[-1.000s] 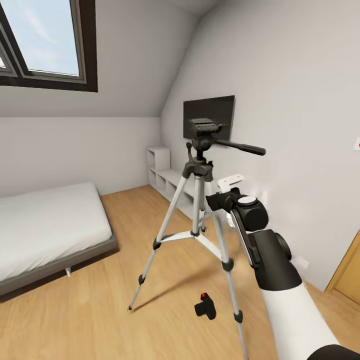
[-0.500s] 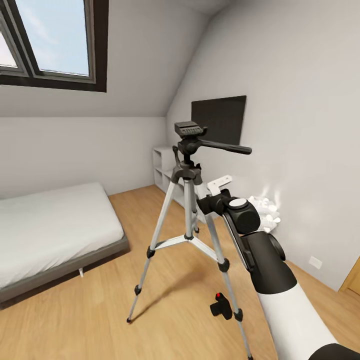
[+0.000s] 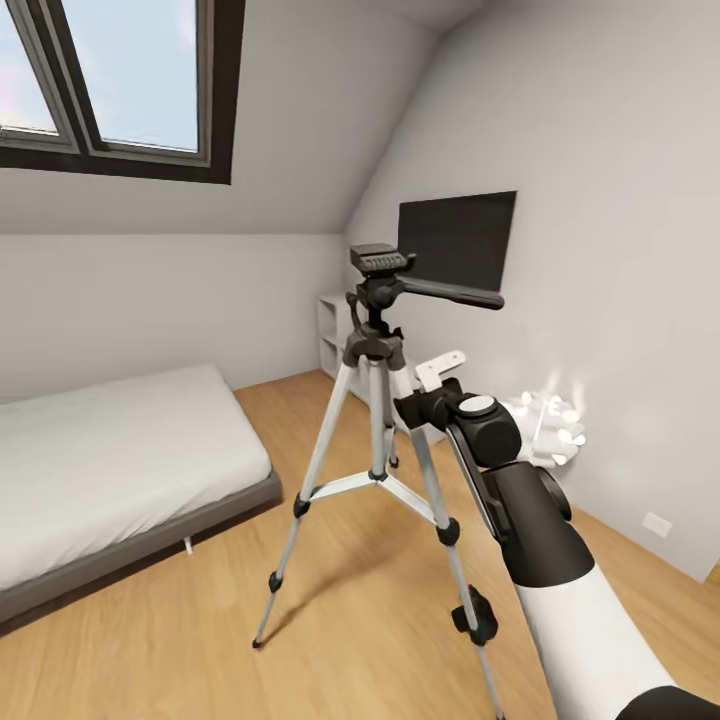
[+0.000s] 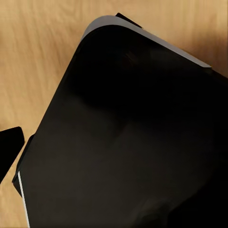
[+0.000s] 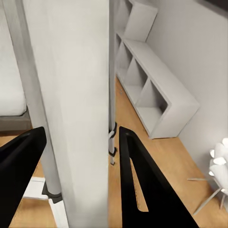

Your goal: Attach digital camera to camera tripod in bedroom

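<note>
Camera tripod (image 3: 378, 400) stands on wood floor (image 3: 200, 620); digital camera (image 3: 470, 620), rigid and probably light, lies behind one leg. Grip its chunky body sides. Right claw (image 5: 78, 156) spread around a tripod leg, clamping nothing; left claw's state cannot be told.

An attic bedroom: low bed (image 3: 110, 460), skylight (image 3: 120, 85), sloped ceiling, wood floor (image 3: 350, 600).

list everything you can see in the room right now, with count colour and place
camera tripod: 1, silver legs, dark head, standing mid-floor
digital camera: 1, black, on the floor, partly hidden behind the tripod's near leg
bed: 1, grey frame, white mattress, left
skylight: 1, dark frame, sloped ceiling
cube shelves: 1 unit, white, along right wall
wall panel: 1, black, right wall
floor lamp: 1, white, by right wall
right gripper: 1, black, open, tripod leg between its fingers
</note>
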{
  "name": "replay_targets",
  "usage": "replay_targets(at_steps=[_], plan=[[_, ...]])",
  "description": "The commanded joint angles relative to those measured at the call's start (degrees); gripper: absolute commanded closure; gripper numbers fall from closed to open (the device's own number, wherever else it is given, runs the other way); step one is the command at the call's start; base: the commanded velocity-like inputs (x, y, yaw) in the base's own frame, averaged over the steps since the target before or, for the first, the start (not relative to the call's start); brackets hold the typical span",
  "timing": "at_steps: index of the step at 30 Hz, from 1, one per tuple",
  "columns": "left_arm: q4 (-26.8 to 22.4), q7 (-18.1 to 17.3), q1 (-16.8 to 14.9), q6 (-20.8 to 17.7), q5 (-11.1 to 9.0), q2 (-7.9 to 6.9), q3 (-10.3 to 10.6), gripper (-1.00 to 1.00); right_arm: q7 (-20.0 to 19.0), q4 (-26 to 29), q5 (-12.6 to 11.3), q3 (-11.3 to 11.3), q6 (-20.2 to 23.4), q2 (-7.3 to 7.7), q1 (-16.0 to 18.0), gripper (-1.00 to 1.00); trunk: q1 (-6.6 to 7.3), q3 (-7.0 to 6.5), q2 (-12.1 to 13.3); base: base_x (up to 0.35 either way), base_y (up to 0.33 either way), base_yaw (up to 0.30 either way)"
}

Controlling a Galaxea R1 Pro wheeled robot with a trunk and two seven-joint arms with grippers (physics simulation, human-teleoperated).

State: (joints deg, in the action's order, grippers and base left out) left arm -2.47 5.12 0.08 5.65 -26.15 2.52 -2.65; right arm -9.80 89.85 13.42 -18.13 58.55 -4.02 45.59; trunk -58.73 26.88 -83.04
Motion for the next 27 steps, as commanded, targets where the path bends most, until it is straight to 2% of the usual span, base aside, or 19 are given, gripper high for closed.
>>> replay_targets(at_steps=[1,5,14,27], plan=[[-0.08,0.15,0.01,0.07,0.13,0.02,-0.25,-1.00,-0.55,0.06,0.80,0.04,0.36,-0.03,0.17,1.00,0.00,0.05,-0.04,0.000,0.335,0.000],[-0.08,0.13,0.01,0.07,0.13,0.02,-0.25,-1.00,-1.19,0.12,0.56,0.20,1.11,-0.02,0.49,1.00,0.00,0.05,-0.04,0.000,0.335,0.000],[-0.15,0.14,0.01,0.12,0.13,0.02,-0.32,-1.00,-5.06,0.16,0.39,2.57,1.45,0.09,0.75,1.00,0.00,0.05,-0.04,-0.029,0.335,0.000],[-0.16,0.15,0.01,0.09,0.13,0.02,-0.32,-1.00,-5.90,0.19,0.38,3.10,1.45,0.08,0.74,1.00,0.00,0.05,-0.04,-0.109,0.335,0.000]])
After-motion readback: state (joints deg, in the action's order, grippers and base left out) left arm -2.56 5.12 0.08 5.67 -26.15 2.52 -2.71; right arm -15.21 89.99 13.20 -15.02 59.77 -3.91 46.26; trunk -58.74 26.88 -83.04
